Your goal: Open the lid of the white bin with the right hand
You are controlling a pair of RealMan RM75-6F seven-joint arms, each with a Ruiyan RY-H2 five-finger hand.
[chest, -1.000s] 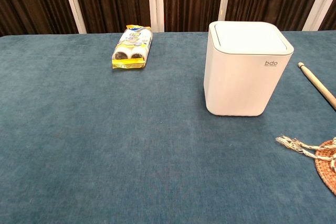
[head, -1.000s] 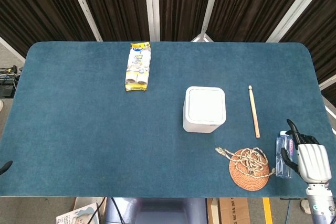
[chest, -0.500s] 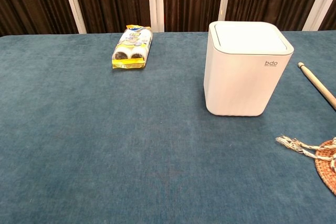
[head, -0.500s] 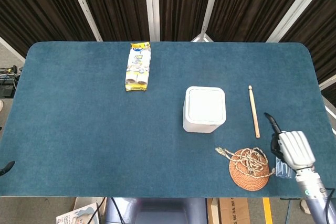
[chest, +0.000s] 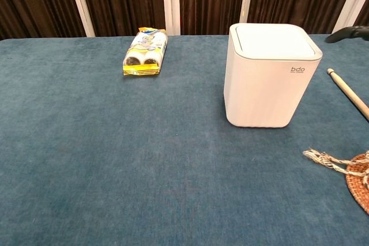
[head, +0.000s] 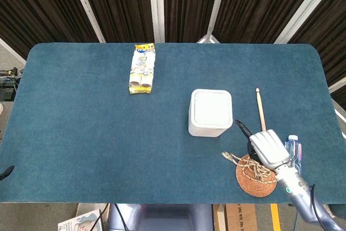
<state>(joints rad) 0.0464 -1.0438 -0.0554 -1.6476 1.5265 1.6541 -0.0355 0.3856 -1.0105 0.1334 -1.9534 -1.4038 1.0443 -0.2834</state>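
The white bin point(head: 210, 113) stands upright right of the table's middle, its flat lid point(head: 212, 106) down. In the chest view the bin point(chest: 271, 82) carries a small logo and its lid point(chest: 274, 40) lies level. My right hand point(head: 268, 147) hovers just right of and in front of the bin, back upward, index finger stretched toward the bin, holding nothing. Only a dark fingertip point(chest: 347, 33) of it shows at the chest view's right edge, at lid height. A small dark tip point(head: 5, 172) at the lower left edge is all that shows of my left hand.
A wooden stick point(head: 261, 113) lies right of the bin. A woven coaster with a rope tangle point(head: 255, 172) sits under my right forearm, and a clear bottle point(head: 293, 150) lies beside it. A yellow package point(head: 142, 68) lies at the far left of the bin.
My right hand has swung left and forward from beside the bottle to a spot next to the bin, uncovering the bottle. Its fingertip now enters the chest view. The bin has not moved.
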